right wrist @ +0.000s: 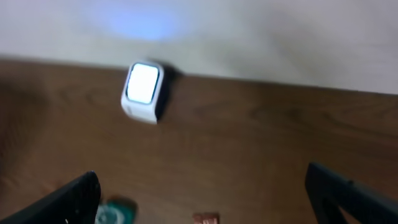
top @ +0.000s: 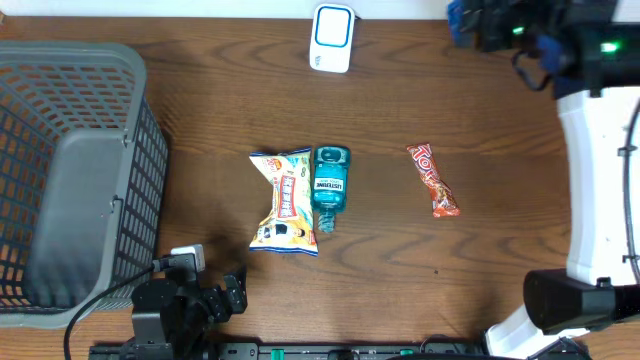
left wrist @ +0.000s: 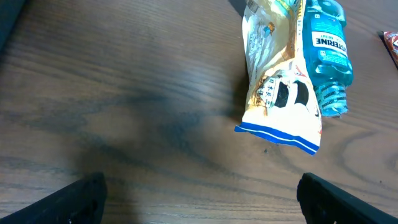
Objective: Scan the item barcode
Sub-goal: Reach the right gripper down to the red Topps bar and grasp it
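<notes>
Three items lie mid-table: a yellow snack bag (top: pixel 283 202), a teal mouthwash bottle (top: pixel 330 183) touching its right side, and a red candy bar (top: pixel 433 180) further right. The white barcode scanner (top: pixel 332 37) stands at the far edge. My left gripper (top: pixel 234 293) hovers open near the front edge, left of the bag (left wrist: pixel 277 87) and the bottle (left wrist: pixel 326 56), its jaws (left wrist: pixel 202 202) wide apart over bare wood. My right gripper (top: pixel 468 22) is raised at the back right, open (right wrist: pixel 208 199), looking down at the scanner (right wrist: pixel 143 90), with the bottle's base and the candy bar's end (right wrist: pixel 205 218) just in view.
A grey mesh basket (top: pixel 40 90) fills the left side of the table. The right arm's white link (top: pixel 600 200) runs along the right edge. A pale wall (right wrist: pixel 249 37) rises behind the scanner.
</notes>
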